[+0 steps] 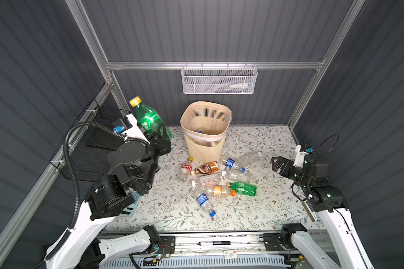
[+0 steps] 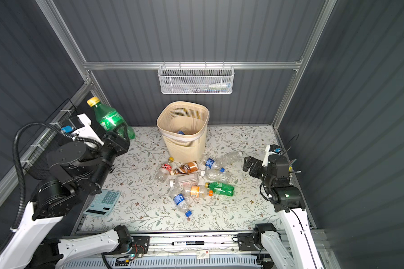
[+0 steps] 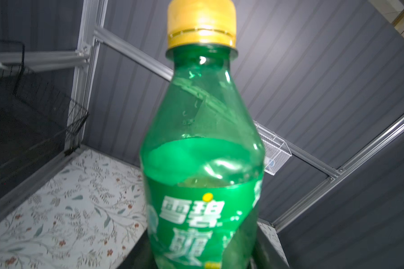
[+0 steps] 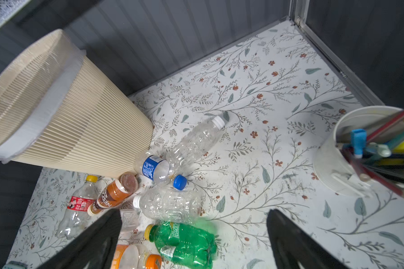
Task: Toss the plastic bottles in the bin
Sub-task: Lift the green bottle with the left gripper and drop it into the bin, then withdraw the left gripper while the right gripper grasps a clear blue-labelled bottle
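— Where do we have the green Sprite bottle [image 1: 147,117]?

— Off the counter [image 1: 266,209], in the left claw [image 1: 160,135], which is clenched around its lower body. In the left wrist view the label and the yellow cap [image 3: 202,23] fill the frame.

— And its long axis?

— Tilted, with the base down in the claw and the cap pointing up and away towards the back-left corner. The bin [image 1: 204,149] stands to the right of that claw, near but apart.

— So we judge the next move to be a carry rightward over the rim, then a release.

— Yes. We'd want the whole length past the bin's left edge first, or the bottle could catch the rim and tip out.

— The right claw [image 1: 274,165]?

— Released, jaws wide, holding nothing. It hovers over the right of the counter, facing the plastic bottles [image 1: 209,179] heaped in front of the bin. We'd leave the drop to the left arm, which is nearer the bin.
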